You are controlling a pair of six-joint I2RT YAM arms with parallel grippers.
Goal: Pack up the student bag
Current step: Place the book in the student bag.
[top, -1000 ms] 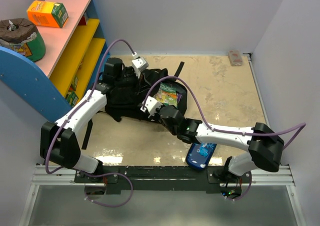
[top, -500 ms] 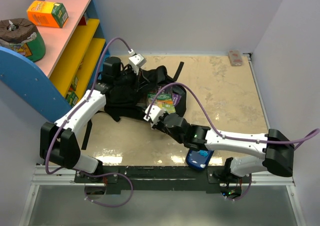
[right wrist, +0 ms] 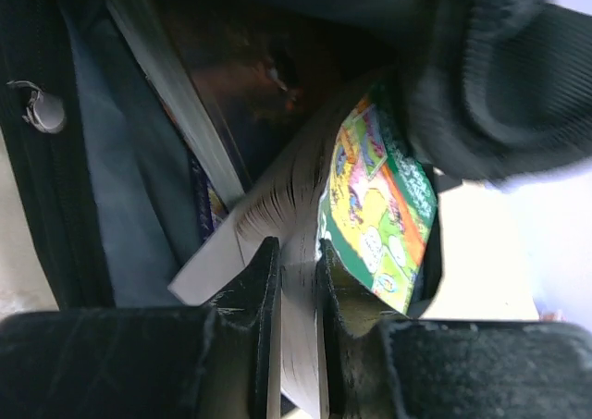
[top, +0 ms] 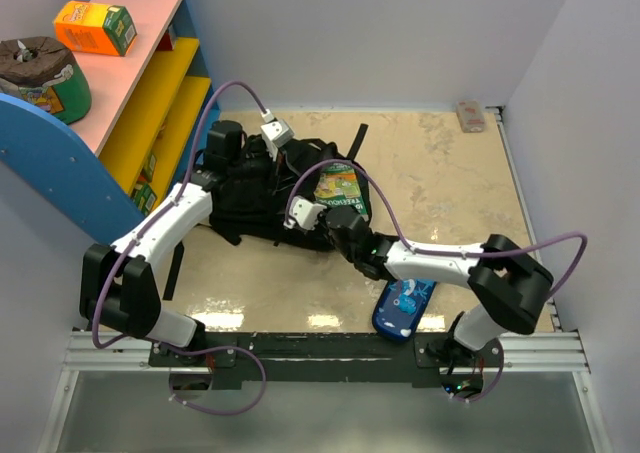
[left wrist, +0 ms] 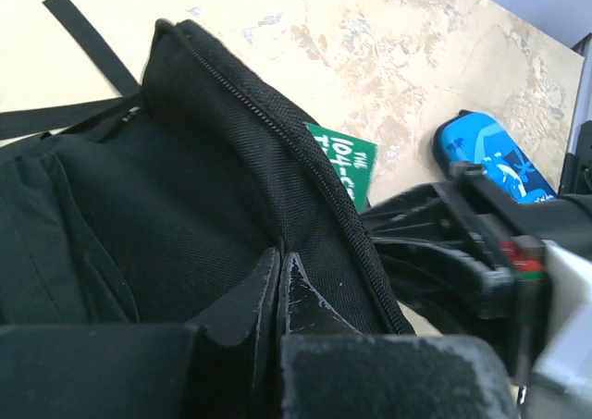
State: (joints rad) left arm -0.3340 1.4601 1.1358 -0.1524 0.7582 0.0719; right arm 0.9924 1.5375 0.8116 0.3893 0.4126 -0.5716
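Student bag lies slumped on the surface, left of centre and just beside the coloured shelf unit, its mouth turned toward the right arm. Left gripper: jaws fully closed, tips set into the black fabric just under the zip edge, pinching a fold of it; the bag's rim stands raised above the fingers. Right gripper: jaws nearly closed, clamped on the page block of a green-covered book, pages showing in the narrow gap between the two fingers. In the overhead view the green-covered book sits at the bag's right edge, tilted, partly inside the opening and partly over the rim. A second book, dark cover and pale page edge, already lies deeper inside the bag, left of the held one. Blue patterned pencil case rests on the surface near the front edge, under the right forearm, apart from the bag. An orange box stands on the shelf's top board.
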